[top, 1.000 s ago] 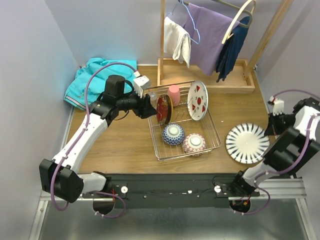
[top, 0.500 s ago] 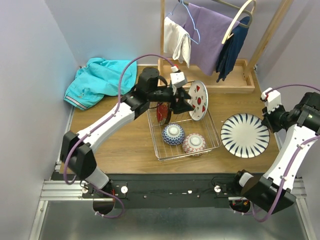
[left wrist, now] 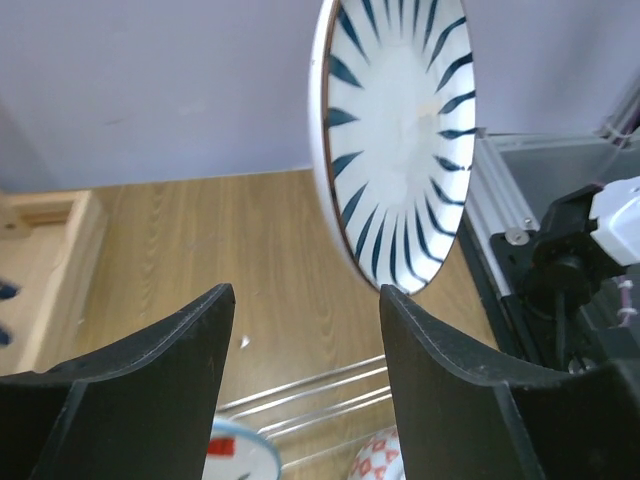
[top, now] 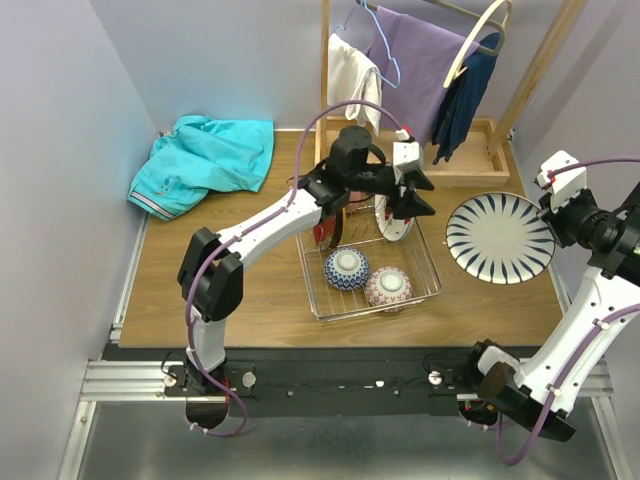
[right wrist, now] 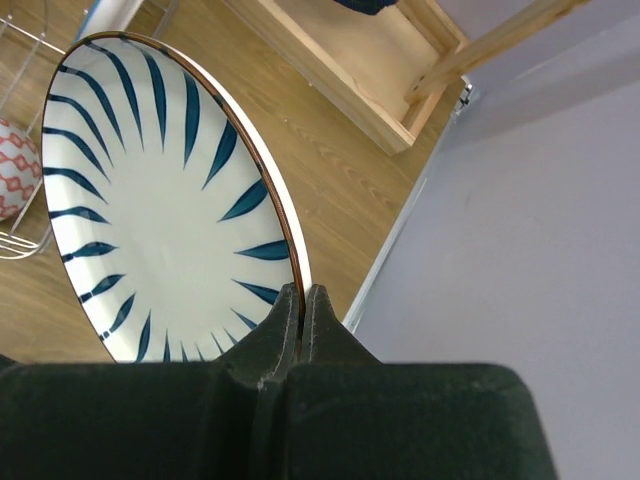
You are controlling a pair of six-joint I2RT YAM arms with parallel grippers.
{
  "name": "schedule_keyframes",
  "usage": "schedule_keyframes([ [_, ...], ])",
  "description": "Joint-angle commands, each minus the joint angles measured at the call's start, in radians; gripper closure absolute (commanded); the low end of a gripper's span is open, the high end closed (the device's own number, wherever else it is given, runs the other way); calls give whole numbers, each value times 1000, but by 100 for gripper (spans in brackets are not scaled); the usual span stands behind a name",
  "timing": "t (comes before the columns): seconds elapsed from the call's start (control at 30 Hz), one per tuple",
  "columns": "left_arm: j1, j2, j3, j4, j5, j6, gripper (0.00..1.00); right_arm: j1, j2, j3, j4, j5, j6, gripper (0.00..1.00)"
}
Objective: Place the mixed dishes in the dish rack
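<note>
Right hand [right wrist: 302, 296] pinches blue-striped plate [right wrist: 150, 200] rim; left hand [left wrist: 305, 296] wide apart, empty.

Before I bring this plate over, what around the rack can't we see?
Top view: the left gripper and its arm cover the far-left corner of the dish rack and part of the fruit-motif plate.
Left wrist view: the bottom edge and fingers leave only a few rack wires and unidentifiable dish scraps.
Right wrist view: the striped plate and the left edge hide nearly all of the rack.
Small clear glass: seen in no view.
</note>
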Motion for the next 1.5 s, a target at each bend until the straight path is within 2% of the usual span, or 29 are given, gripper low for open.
schedule_keyframes([
  [0.0,-44,57,57,138,55,-85,31,0,-15,45,-29,-81,38,100],
  [0.3,-82,142,145,181,60,-160,33,0,0,61,-29,-126,26,100],
  [0.47,-118,186,202,185,54,-171,37,9,7,78,-29,-141,20,100],
  [0.57,-129,214,232,194,54,-192,51,20,7,76,-29,-135,12,99],
  [0.6,-130,221,237,197,54,-197,59,25,7,76,-29,-136,12,99],
  [0.67,-132,225,240,197,51,-197,69,34,7,76,-29,-138,14,100],
  [0.7,-132,225,242,195,51,-197,79,36,8,75,-27,-141,15,100],
  [0.77,-132,223,237,189,54,-192,90,42,10,72,-29,-139,17,99],
  [0.8,-132,219,233,181,52,-189,100,43,11,72,-29,-136,17,100],
  [0.9,-127,203,217,163,38,-172,100,48,29,73,-27,-139,44,99],
  [0.93,-121,199,216,160,37,-169,100,48,51,76,-27,-144,75,90],
  [0.97,-118,194,211,154,35,-162,100,48,63,85,-27,-146,95,51],
  [1.0,-115,186,209,143,35,-143,100,48,75,93,-27,-149,115,42],
  [1.03,-112,182,208,139,34,-135,100,48,88,99,-27,-158,130,38],
  [1.07,-107,179,209,135,35,-129,100,48,103,105,-27,-165,132,34],
  [1.13,-104,172,211,128,31,-114,100,48,117,104,-29,-195,127,32],
  [1.3,-99,160,216,117,24,-100,100,57,152,70,-29,-227,155,32],
  [1.47,-86,157,231,100,18,-71,100,83,116,-13,-29,-300,84,32],
])
